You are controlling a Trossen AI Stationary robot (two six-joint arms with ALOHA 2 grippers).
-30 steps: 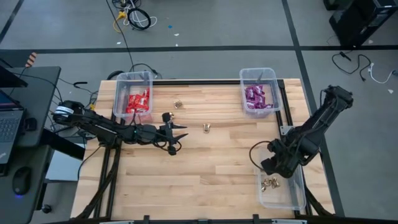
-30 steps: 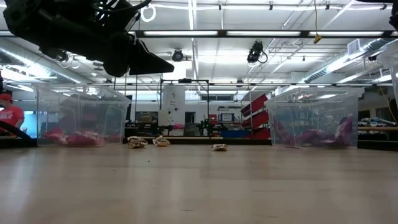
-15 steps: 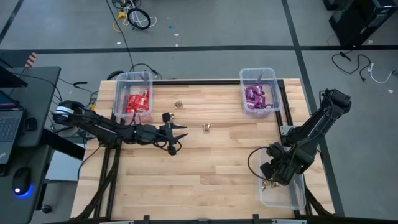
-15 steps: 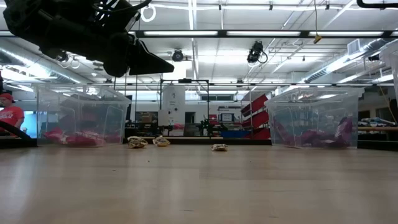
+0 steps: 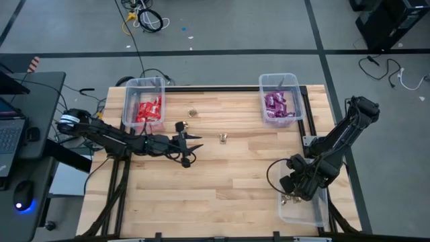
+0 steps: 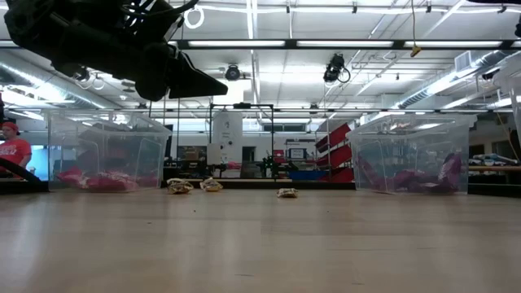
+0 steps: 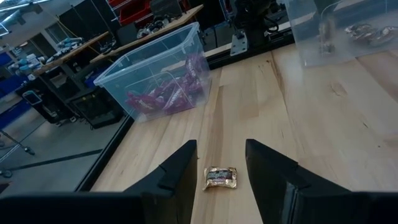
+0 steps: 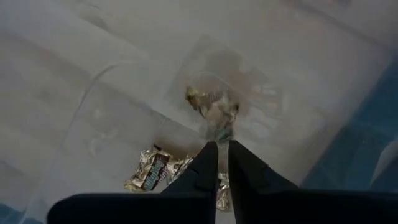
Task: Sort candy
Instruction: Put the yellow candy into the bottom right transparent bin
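Three gold foil candies lie loose on the wooden table: one by the red bin, one farther back, one mid-table. My left gripper hovers open above the table, and in its wrist view the mid-table gold piece lies on the wood ahead of my left gripper. My right gripper hangs over the near-right clear bin, its fingers a narrow gap apart. A blurred gold piece shows past the fingertips, apart from them. More gold pieces lie on the bin's floor.
A clear bin of red packets stands at the far left and a clear bin of purple packets at the far right. Bare wood lies between the arms and along the near edge. A desk with a laptop is left of the table.
My right gripper has come down slightly, staying over the same place in the bin. The left arm has kept still, and the loose gold pieces have not moved.
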